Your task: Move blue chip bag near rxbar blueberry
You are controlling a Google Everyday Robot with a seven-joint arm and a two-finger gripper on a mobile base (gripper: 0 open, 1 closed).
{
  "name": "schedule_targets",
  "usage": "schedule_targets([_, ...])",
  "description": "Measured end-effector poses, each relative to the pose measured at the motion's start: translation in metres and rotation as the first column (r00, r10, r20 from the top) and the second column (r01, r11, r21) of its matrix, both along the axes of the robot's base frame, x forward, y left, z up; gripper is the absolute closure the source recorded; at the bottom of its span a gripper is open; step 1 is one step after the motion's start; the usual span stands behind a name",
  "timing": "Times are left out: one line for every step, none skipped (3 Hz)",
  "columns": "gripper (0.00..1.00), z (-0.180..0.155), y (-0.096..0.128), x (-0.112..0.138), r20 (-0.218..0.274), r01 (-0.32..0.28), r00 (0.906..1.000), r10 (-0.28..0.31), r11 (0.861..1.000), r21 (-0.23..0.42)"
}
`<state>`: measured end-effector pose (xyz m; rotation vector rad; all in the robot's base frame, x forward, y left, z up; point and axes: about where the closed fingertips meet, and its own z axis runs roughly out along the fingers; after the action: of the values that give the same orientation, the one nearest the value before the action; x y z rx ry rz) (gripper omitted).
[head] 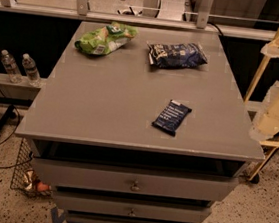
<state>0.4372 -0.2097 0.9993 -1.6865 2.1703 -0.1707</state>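
Note:
The blue chip bag (176,54), puffy dark navy with white lettering, lies at the back right of the grey cabinet top (105,104). The rxbar blueberry (171,117), a small flat dark blue wrapper with pale text, lies nearer the front, right of centre, well apart from the bag. My pale arm hangs at the right edge of the view, and my gripper (271,121) is beyond the top's right side, away from both items and holding nothing that I can see.
A green chip bag (105,38) lies at the back left. Drawers (134,182) are below the top. Two water bottles (21,67) stand on a ledge to the left, with a wire basket (29,174) on the floor. A yellow wooden frame (266,62) stands on the right.

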Motion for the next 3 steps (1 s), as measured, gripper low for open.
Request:
schedule_targets([0.00, 0.000, 0.000, 0.000, 0.000, 0.000, 1.0000, 0.000, 1.000, 0.000])
schedule_targets([0.00, 0.002, -0.006, 0.022, 0.024, -0.035, 0.9991, 0.034, 0.999, 0.036])
schedule_targets([0.00, 0.008, -0.020, 0.076, 0.112, -0.072, 0.9919, 0.061, 0.992, 0.105])
